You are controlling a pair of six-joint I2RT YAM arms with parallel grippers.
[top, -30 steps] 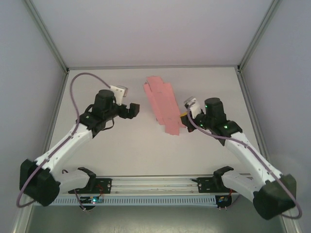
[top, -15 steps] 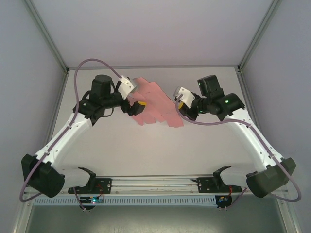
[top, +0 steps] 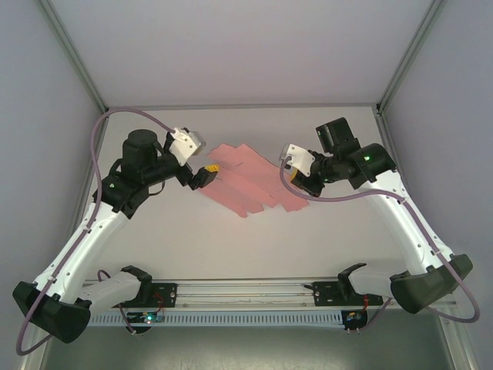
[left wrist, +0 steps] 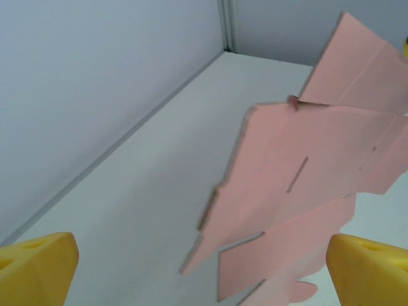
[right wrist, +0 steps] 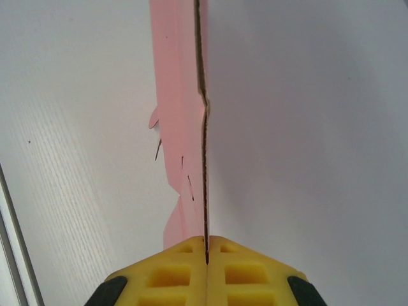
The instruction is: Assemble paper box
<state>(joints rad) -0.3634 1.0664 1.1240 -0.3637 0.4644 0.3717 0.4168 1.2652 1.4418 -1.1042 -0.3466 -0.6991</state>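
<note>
Right gripper (right wrist: 206, 245) pressed together, pinching one edge of the paper box (top: 246, 183), a flat pink die-cut sheet with slits and flaps; the sheet runs straight out ahead of its yellow pads (right wrist: 172, 274), seen edge-on, tilted above the table (top: 231, 239). Left gripper (top: 206, 173) spread wide, holding nothing; the sheet's other end hangs just ahead of its fingers (left wrist: 35, 268), touching neither.

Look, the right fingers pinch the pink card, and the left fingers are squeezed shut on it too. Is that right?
Not quite. The left fingers stand wide open, not shut on the pink card. The left wrist view shows them far apart, with the card out ahead of them. The right fingers do pinch the card's edge.
</note>
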